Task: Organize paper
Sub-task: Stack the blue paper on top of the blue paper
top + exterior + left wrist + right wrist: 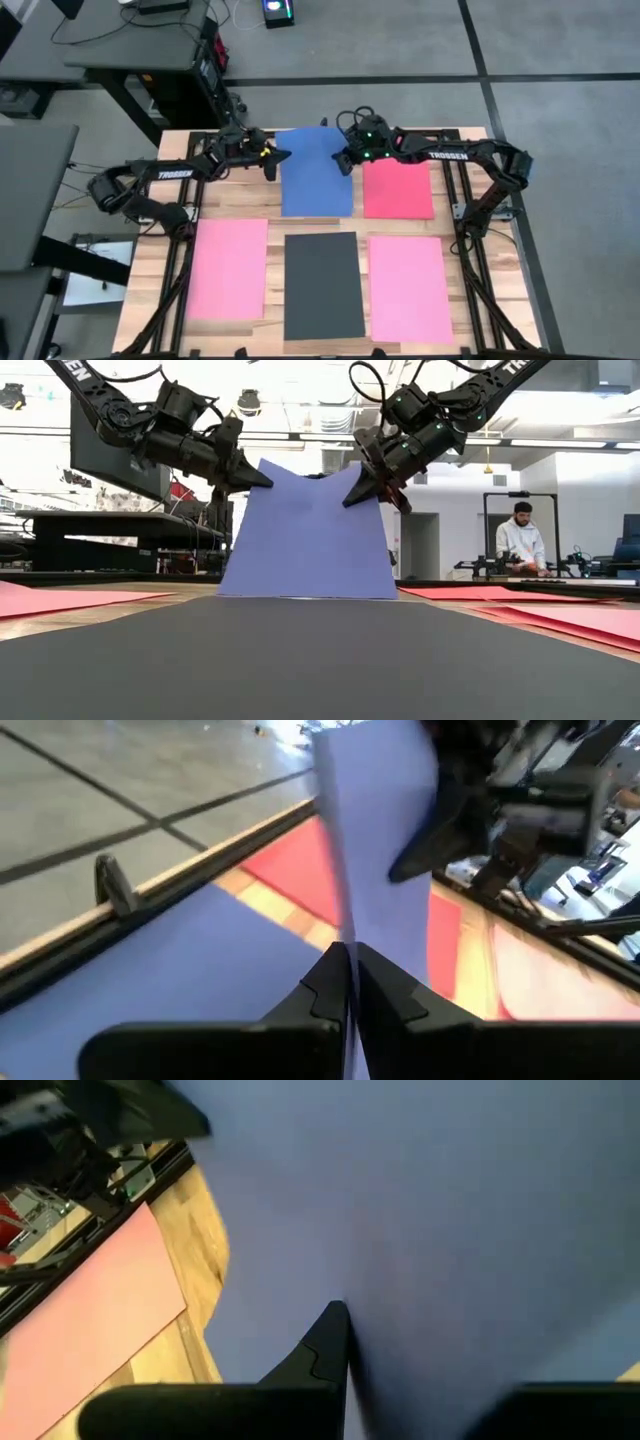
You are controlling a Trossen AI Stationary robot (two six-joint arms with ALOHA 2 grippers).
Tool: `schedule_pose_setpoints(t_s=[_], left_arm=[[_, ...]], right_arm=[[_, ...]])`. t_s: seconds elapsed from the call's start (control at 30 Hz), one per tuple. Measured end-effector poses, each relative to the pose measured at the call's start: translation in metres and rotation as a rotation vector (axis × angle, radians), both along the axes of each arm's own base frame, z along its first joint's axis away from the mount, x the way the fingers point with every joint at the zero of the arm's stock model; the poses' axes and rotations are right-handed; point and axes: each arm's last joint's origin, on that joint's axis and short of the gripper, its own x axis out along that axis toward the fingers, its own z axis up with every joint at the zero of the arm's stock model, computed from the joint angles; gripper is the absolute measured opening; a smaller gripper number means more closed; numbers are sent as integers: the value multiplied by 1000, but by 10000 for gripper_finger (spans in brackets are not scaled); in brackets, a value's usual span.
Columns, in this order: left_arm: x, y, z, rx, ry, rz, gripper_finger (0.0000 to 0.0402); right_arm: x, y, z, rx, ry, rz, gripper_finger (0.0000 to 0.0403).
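The paper lies as several sheets on the wooden table [250,200]. A blue sheet [315,180] at the far middle stands raised, its near edge [305,595] resting on the table. My left gripper [275,158] is shut on its left side. My right gripper [345,160] is shut on its right side. A red sheet [398,188] lies flat to the right of the blue one. Nearer lie a pink sheet [228,268], a black sheet [322,285] and a second pink sheet [410,288]. My left gripper pinches the blue sheet's left edge [350,925] between its two fingers, close to the far corner. It comes almost level from the table's left. The sheet's far part is lifted and curved, while its near edge stays on the table. My right gripper pinches the blue sheet's right edge [400,1330] near the far corner, slanting down from the table's right. One finger [330,1340] shows on the sheet's face; the sheet hides the other. The far part stands up off the table.
Metal frame rails run along the table's left and right sides [460,215]. A dark desk [130,50] stands beyond the far left corner. A person [520,535] sits in the room far behind the table.
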Motion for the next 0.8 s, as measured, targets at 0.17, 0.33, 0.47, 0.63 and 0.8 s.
schedule_pose_setpoints(t_s=[0.17, 0.33, 0.47, 0.63, 0.8], left_arm=[[10, 9, -21, -38, 57, 0, 0], [23, 21, -32, -51, 76, 1, 0], [28, 25, -29, -44, 67, 1, 0], [26, 23, -19, -22, 41, 0, 0], [22, 21, -9, -2, 25, 3, 0]], right_arm=[[-1, -3, 0, -34, 3, 13, 0], [-1, -2, 0, -36, 4, 14, 0], [-1, -2, -1, -30, 16, 15, 0], [-2, -2, -2, -29, 22, 16, 0], [-2, -2, -2, -34, 24, 19, 0]])
